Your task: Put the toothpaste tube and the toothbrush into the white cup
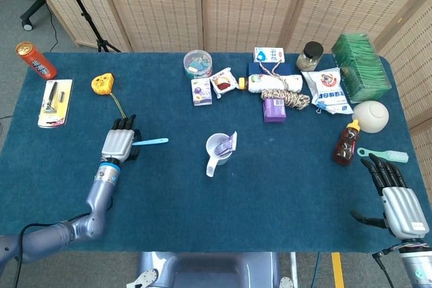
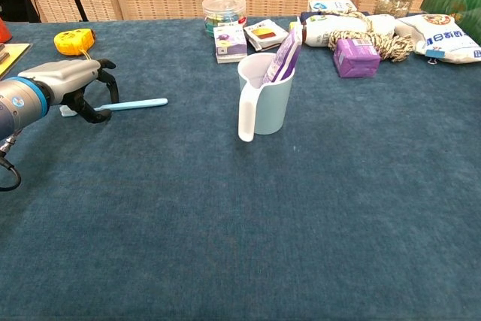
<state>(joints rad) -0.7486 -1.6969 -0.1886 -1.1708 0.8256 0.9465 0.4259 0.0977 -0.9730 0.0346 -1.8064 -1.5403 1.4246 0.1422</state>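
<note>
A light blue toothbrush (image 1: 151, 141) (image 2: 137, 103) lies flat on the blue table, left of the white cup (image 1: 219, 152) (image 2: 266, 98). A purple toothpaste tube (image 1: 229, 143) (image 2: 282, 56) stands tilted inside the cup, its top sticking out. My left hand (image 1: 119, 141) (image 2: 69, 86) is over the brush's left end. Its fingers arch downward with the brush passing between thumb and fingers, which do not look closed on it. My right hand (image 1: 395, 197) is held still above the front right corner, fingers spread and holding nothing; only the head view shows it.
A yellow tape measure (image 1: 102, 83) (image 2: 74, 40) lies behind the left hand. Small boxes, a clear tub (image 1: 197, 63), a rope-wrapped bottle (image 2: 353, 31) and packets crowd the back. A brown sauce bottle (image 1: 345, 143) and a teal brush (image 1: 383, 154) stand near the right hand.
</note>
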